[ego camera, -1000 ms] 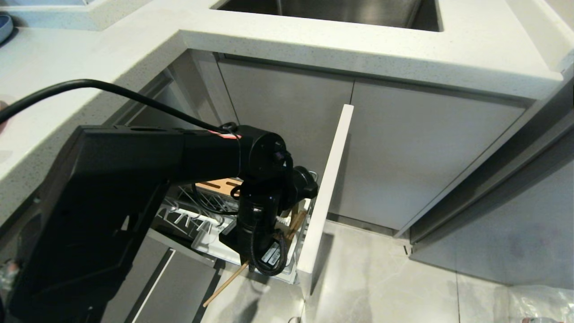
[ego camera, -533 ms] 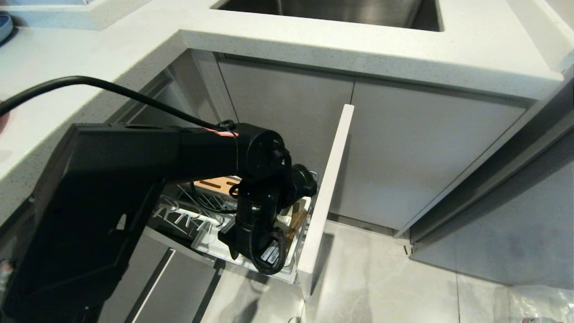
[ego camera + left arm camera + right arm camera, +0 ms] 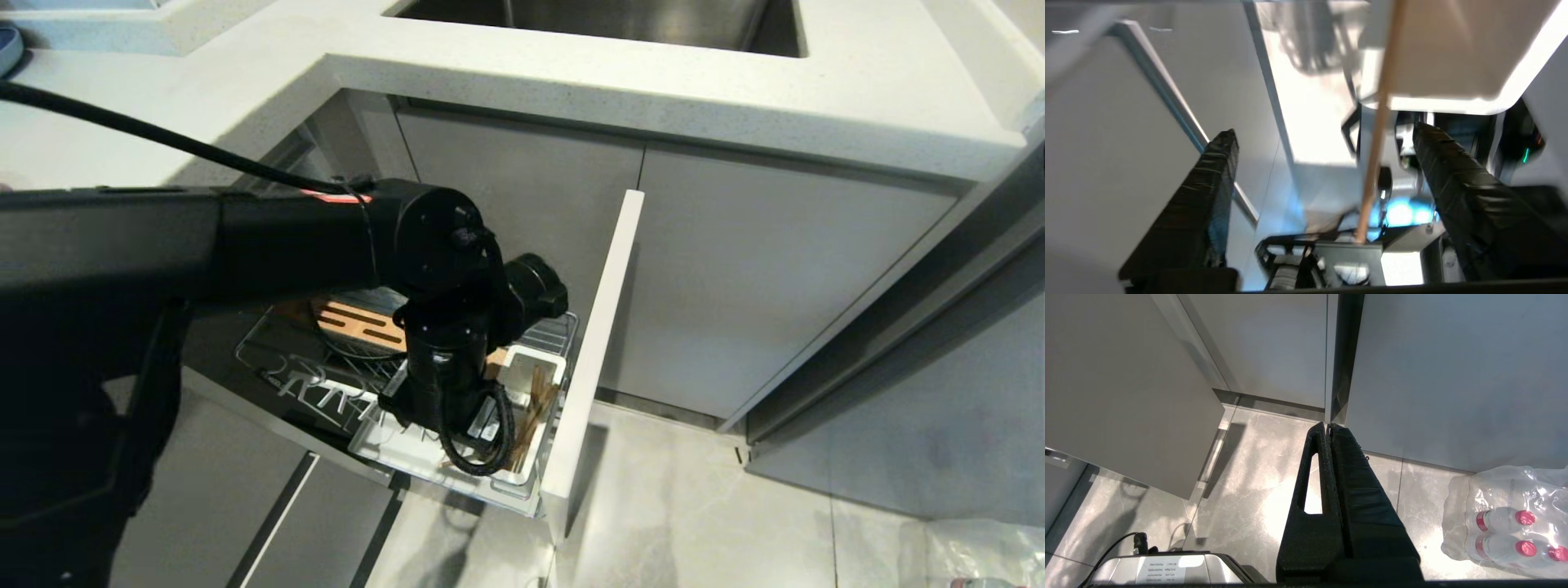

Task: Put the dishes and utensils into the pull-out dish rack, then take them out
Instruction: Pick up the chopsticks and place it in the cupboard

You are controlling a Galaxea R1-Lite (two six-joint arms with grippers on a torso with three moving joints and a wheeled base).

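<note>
The pull-out dish rack (image 3: 563,327) stands drawn out from under the counter, with its bamboo strip (image 3: 359,320) and white utensil cup (image 3: 522,363) showing. The light-wooden chopsticks (image 3: 535,408) lean inside the cup, next to the pale cabinet front (image 3: 608,327). My left arm's wrist (image 3: 453,359) hangs over the cup and points down. In the left wrist view the left gripper (image 3: 1323,130) is open wide; one chopstick (image 3: 1378,134) runs between the fingers (image 3: 1208,196) and touches neither. The bowl is out of view. My right gripper (image 3: 1329,425) is shut and parked above the floor.
A white countertop (image 3: 653,82) with a steel sink (image 3: 620,20) overhangs the grey cabinet doors (image 3: 775,269). A grey drawer front (image 3: 245,490) juts out below the rack. A shrink-wrapped pack of water bottles (image 3: 1506,522) lies on the tiled floor (image 3: 694,506).
The left gripper has opened and let go of the chopsticks, which now rest in the cup instead of sticking out below the rack. The left arm has lifted.
</note>
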